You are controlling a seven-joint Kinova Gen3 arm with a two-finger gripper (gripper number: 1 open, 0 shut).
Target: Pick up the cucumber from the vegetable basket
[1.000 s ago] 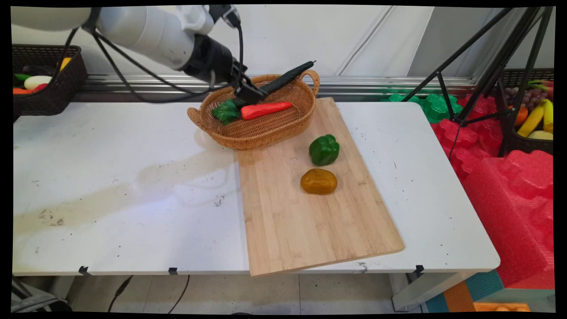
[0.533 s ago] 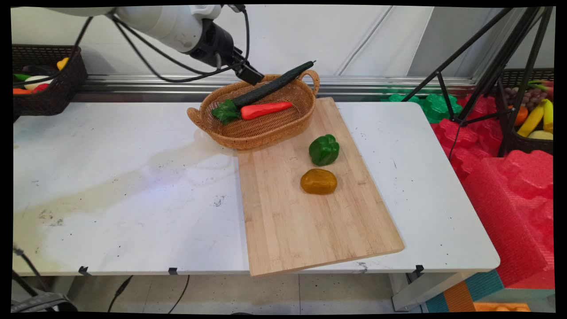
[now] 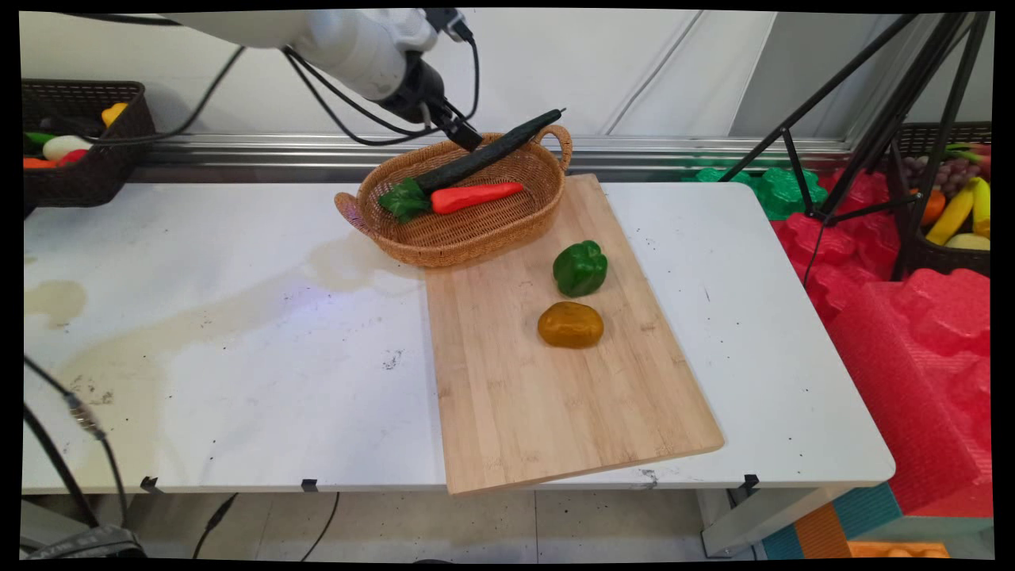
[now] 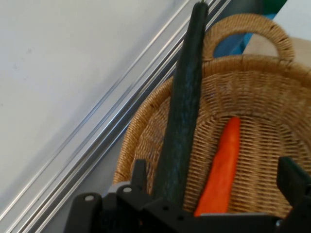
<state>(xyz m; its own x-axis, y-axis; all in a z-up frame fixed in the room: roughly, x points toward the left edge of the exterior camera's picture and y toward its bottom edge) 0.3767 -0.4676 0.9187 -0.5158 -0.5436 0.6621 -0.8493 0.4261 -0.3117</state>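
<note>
Main view: the arm comes in from the upper left, and its pincer [image 3: 469, 143] hangs just above the far rim of the basket [image 3: 396, 230], close to the cucumber [image 3: 476, 157]. The cucumber leans across the basket, its far end propped over the rim by the right handle. Beside it in the basket lies the carrot [image 3: 476, 196], leafy green end to the left. The basket's right side rests on the far corner of the board [image 3: 555, 412], which lies on the white tabletop [image 3: 198, 333] with its near edge jutting past the tabletop's front. On the board sit a green pepper [image 3: 580, 268] and, just nearer, a brownish potato [image 3: 570, 324], apart from each other. From here I cannot tell how the pincer stands.

Hand view: the pincer [image 4: 214, 184] is spread wide and holds nothing. One finger [image 4: 140, 174] shows left of the cucumber [image 4: 184, 111], the other at the right edge. The cucumber and the carrot [image 4: 223, 165] lie between them over the basket [image 4: 272, 102] weave.
</note>
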